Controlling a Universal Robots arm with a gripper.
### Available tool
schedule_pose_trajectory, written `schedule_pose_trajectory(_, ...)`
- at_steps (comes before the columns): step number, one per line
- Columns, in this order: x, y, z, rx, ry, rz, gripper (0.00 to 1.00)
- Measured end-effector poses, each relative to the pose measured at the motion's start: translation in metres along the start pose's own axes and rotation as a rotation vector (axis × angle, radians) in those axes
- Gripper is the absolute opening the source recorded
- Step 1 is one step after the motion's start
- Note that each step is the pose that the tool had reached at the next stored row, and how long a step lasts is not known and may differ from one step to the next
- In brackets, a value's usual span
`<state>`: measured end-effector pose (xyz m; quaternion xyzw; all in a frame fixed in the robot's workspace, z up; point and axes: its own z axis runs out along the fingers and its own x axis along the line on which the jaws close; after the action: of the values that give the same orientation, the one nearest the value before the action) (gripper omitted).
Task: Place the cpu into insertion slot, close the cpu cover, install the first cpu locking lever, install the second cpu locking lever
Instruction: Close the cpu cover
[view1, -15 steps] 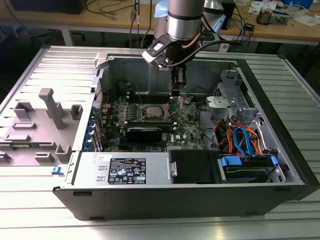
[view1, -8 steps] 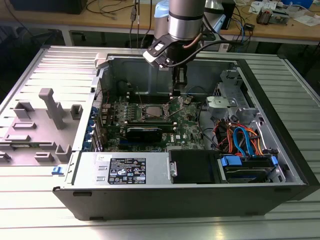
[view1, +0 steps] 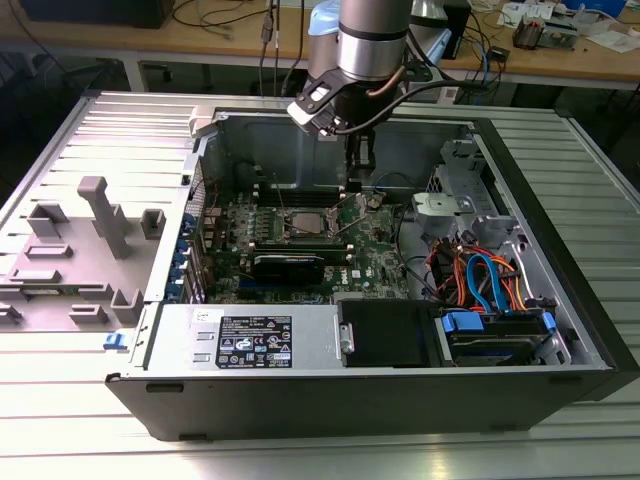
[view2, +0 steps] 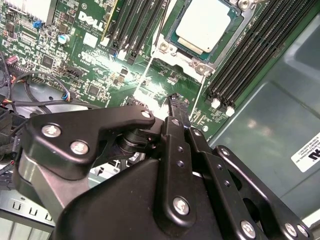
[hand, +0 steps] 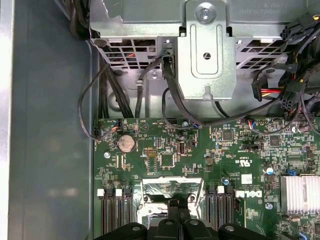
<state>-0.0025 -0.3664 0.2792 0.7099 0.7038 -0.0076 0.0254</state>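
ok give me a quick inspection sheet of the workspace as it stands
surface: ribbed metal table with an open computer case lying on it
job's things: cpu sits in the insertion slot; cpu cover frames it, latching cannot be told
clutter: grey fixture blocks at the exterior view's left
grippers: gripper shut, holding nothing, over the motherboard near the slot
cables: black cables; orange and blue leads
surroundings: wooden benches behind
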Motion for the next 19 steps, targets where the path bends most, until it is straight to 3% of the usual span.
schedule_pose_trajectory(19, 0.0000, 0.0058, 0.0001, 0.0000, 0.0000, 0.000, 0.11)
